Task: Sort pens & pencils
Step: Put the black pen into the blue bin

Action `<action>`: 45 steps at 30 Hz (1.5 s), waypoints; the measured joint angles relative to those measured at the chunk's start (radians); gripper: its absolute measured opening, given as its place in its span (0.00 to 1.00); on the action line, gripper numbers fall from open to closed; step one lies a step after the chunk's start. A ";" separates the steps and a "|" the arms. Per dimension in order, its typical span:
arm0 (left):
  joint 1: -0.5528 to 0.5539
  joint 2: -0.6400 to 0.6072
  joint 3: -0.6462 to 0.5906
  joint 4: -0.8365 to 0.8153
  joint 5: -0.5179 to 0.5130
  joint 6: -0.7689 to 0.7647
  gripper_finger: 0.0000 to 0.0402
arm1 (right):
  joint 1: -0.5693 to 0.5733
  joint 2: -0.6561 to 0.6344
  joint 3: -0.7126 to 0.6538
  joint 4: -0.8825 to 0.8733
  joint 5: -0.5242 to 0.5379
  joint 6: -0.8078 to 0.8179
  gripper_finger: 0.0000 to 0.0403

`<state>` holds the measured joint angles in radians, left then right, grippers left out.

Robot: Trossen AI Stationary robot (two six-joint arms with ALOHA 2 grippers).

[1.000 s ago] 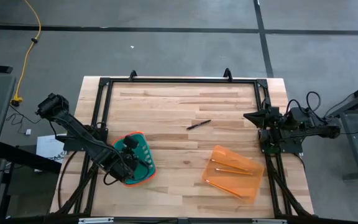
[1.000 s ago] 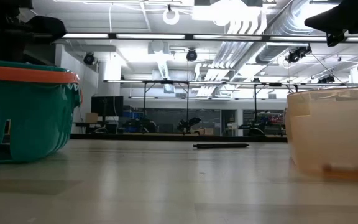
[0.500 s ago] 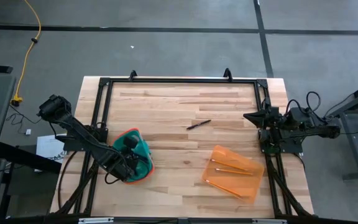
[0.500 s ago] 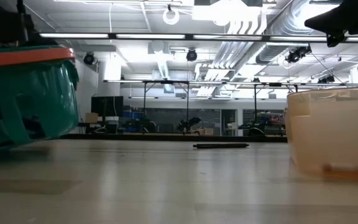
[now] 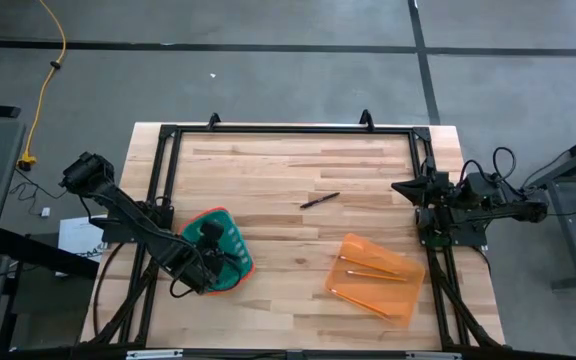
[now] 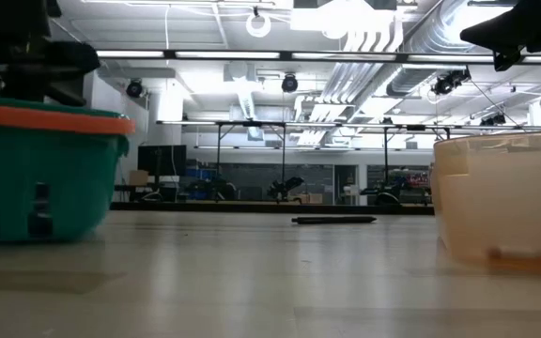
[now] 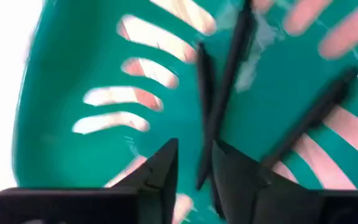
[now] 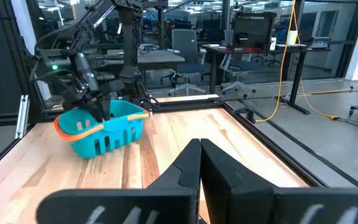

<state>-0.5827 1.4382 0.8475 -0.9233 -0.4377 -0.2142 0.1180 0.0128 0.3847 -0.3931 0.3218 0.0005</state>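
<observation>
A teal basket (image 5: 226, 262) with an orange rim stands level on the table near the left edge, also in the low view (image 6: 45, 169). My left gripper (image 5: 209, 247) reaches down into it, open, its fingers (image 7: 160, 177) on either side of the lower end of a dark pen (image 7: 225, 81) that lies on the basket floor. Another pen (image 7: 316, 118) lies beside it. One more pen (image 5: 320, 200) lies on the bare wood mid-table. Orange-tan pencils (image 5: 373, 273) lie in a clear orange tray (image 5: 398, 262). My right gripper (image 8: 199, 162) waits shut at the right edge.
A black frame (image 5: 288, 130) runs round the wooden table top. The orange tray (image 6: 505, 197) stands at the near right, the basket at the near left, with bare wood between them and toward the far edge. My right arm (image 5: 468, 200) hovers over the right rail.
The basket tipped up on one side half a second ago and now stands level on the table again, a little farther toward the right. My left gripper has stayed inside it and sunk slightly. The right arm and the pen on the table have not moved.
</observation>
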 joint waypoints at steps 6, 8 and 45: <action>0.000 0.000 0.082 -0.144 -0.017 -0.003 0.33 | 0.000 0.000 0.000 0.000 0.000 0.000 0.00; 0.000 0.000 0.117 -0.201 -0.039 -0.003 0.34 | 0.000 0.000 0.000 0.000 0.000 0.000 0.00; 0.743 0.379 0.354 0.597 0.256 0.086 0.24 | 0.000 0.000 0.000 -0.014 0.000 0.000 0.00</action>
<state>0.1603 1.8172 1.2014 -0.3266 -0.1813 -0.1280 0.1177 0.0132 0.3847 -0.4071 0.3222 0.0003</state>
